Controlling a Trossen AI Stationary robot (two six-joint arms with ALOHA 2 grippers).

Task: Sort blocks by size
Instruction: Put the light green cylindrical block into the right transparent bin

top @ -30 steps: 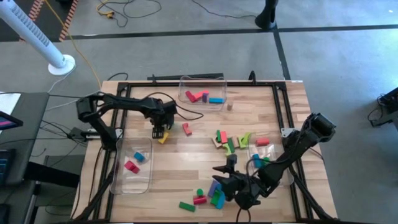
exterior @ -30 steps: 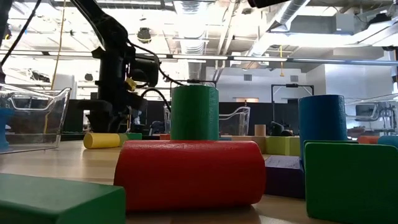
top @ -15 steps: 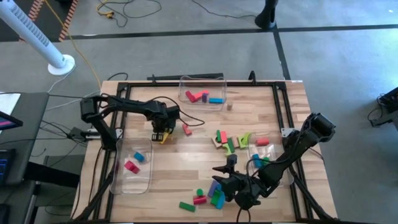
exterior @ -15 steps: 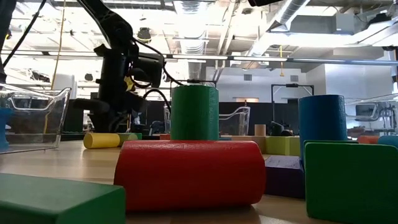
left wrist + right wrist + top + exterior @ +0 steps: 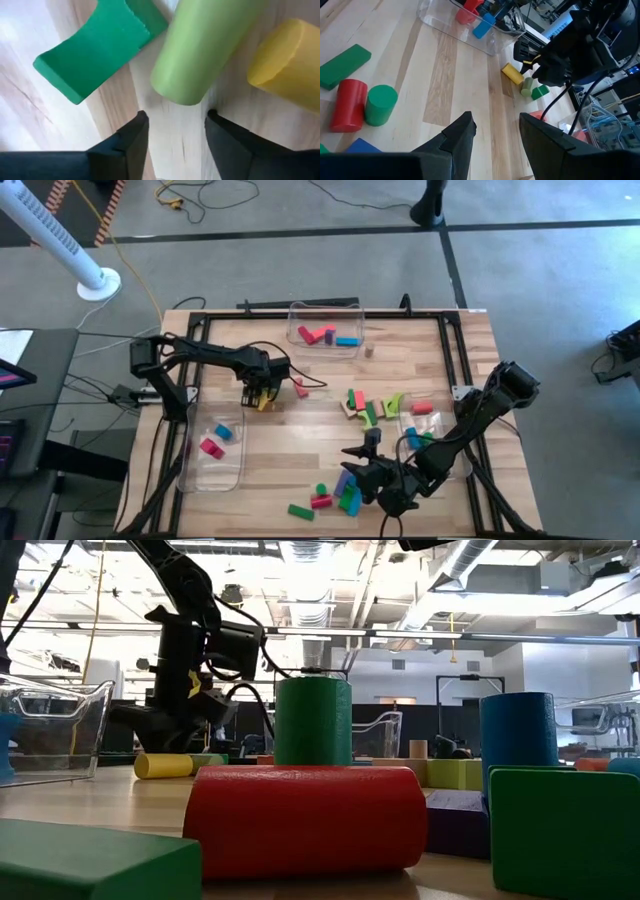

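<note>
I am keeping the left gripper (image 5: 172,131) nearly in place over the last second — its fingers are standing apart, empty, with the light-green cylinder (image 5: 202,47) now lying just ahead between them, a green arch (image 5: 97,47) and a yellow cylinder (image 5: 287,57) to either side. I judge a pick is imminent. The right gripper (image 5: 492,131) is waiting, fingers apart — most blocks (image 5: 365,408) are lying loose on the bench (image 5: 300,450).

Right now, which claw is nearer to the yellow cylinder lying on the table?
Left. The left claw hovers open right beside the yellow cylinder, just next to the light green cylinder. The right claw is far off, near the table's front edge.
</note>
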